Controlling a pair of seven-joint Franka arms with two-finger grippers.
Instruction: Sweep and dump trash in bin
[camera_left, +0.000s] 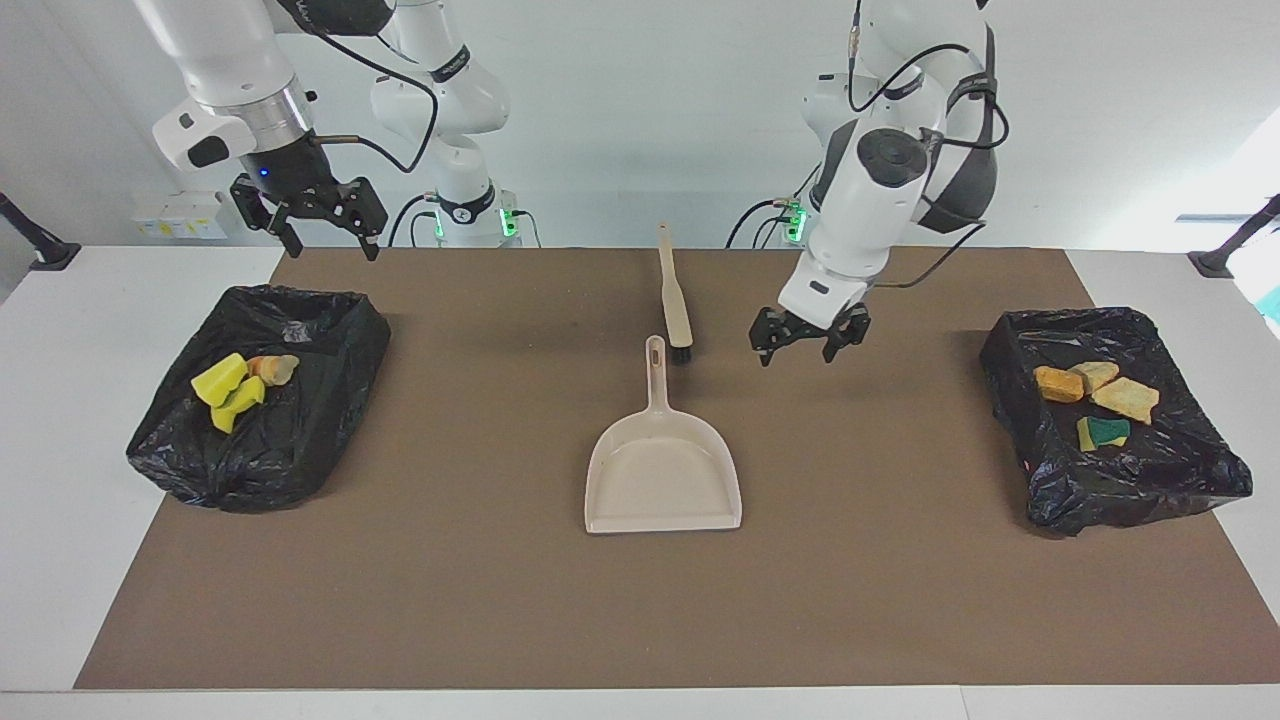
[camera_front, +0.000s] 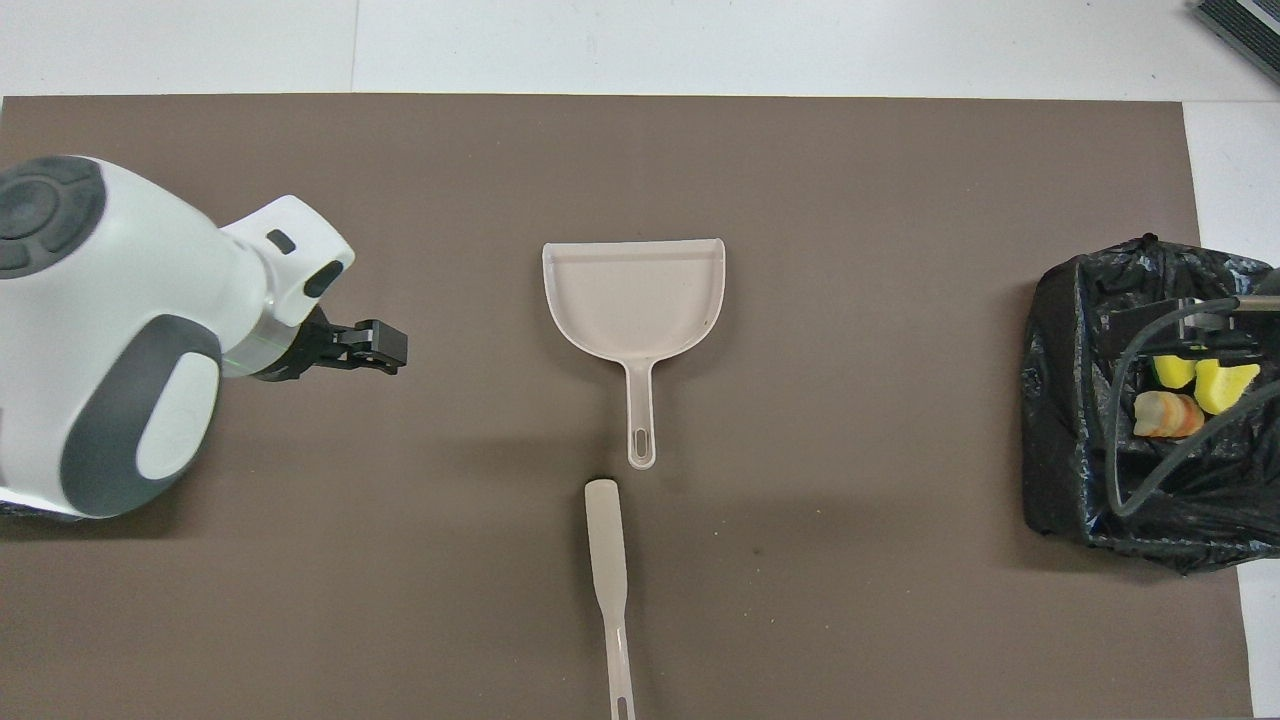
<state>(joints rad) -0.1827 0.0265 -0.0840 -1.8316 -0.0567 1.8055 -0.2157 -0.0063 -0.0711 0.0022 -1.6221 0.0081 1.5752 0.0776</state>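
Observation:
The trash lies in two black bag-lined bins. The bin at the right arm's end (camera_left: 330, 330) holds yellow sponge chunks (camera_left: 222, 380) and a tan lump (camera_left: 273, 368); they also show in the overhead view (camera_front: 1165, 413). The bin at the left arm's end (camera_left: 1020, 350) holds orange (camera_left: 1058, 383) and tan lumps (camera_left: 1125, 398) and a green-backed sponge (camera_left: 1103, 432). The beige dustpan (camera_left: 662, 470) lies empty mid-table. The brush (camera_left: 676, 295) lies nearer to the robots than the dustpan. My left gripper (camera_left: 797, 355) is open and empty, high over the mat between the dustpan and its bin. My right gripper (camera_left: 335, 250) is open and empty, raised over its bin's near edge.
A brown mat (camera_left: 480, 600) covers the middle of the white table. In the overhead view the left arm (camera_front: 110, 330) hides the bin at its end. The dustpan's handle (camera_front: 640, 420) points toward the brush (camera_front: 608, 560).

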